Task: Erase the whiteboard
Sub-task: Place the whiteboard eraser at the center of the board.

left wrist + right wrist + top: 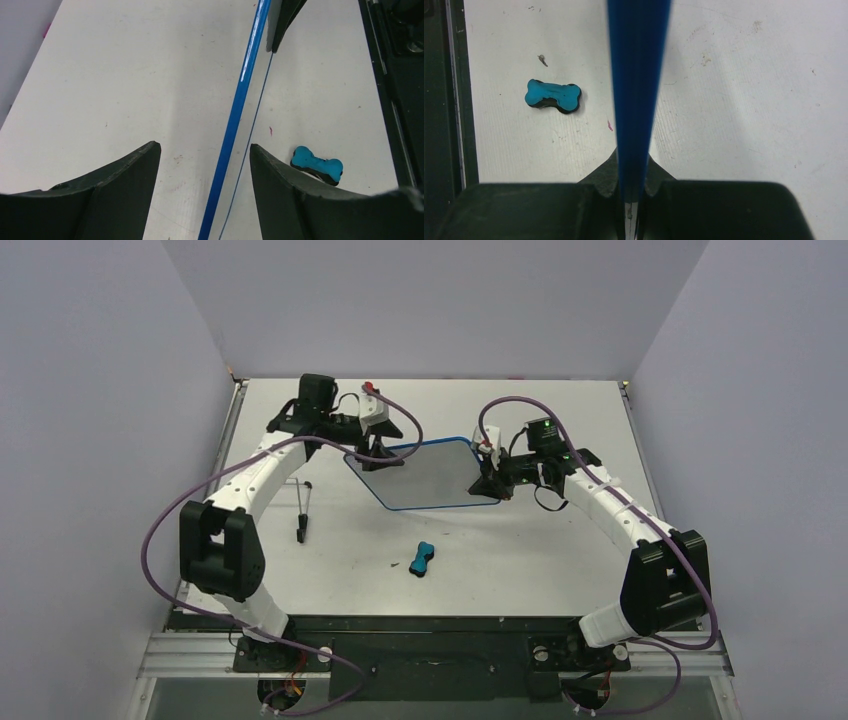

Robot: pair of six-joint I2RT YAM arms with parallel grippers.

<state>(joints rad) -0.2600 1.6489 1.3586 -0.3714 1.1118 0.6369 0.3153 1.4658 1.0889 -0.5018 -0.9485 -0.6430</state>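
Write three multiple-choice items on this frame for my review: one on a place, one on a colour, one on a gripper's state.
1. Where is the eraser?
A) on the table, apart from the whiteboard
B) on top of the whiteboard
C) held in the air

2. What colour is the whiteboard's rim?
A) red
B) green
C) blue

3. How is the right gripper?
A) open above the table
B) shut on the whiteboard's rim
C) shut on the eraser

Answers:
1 A, the top view shows it lying on bare table.
2 C, both wrist views show a blue edge.
3 B, its fingers pinch the rim in the right wrist view.
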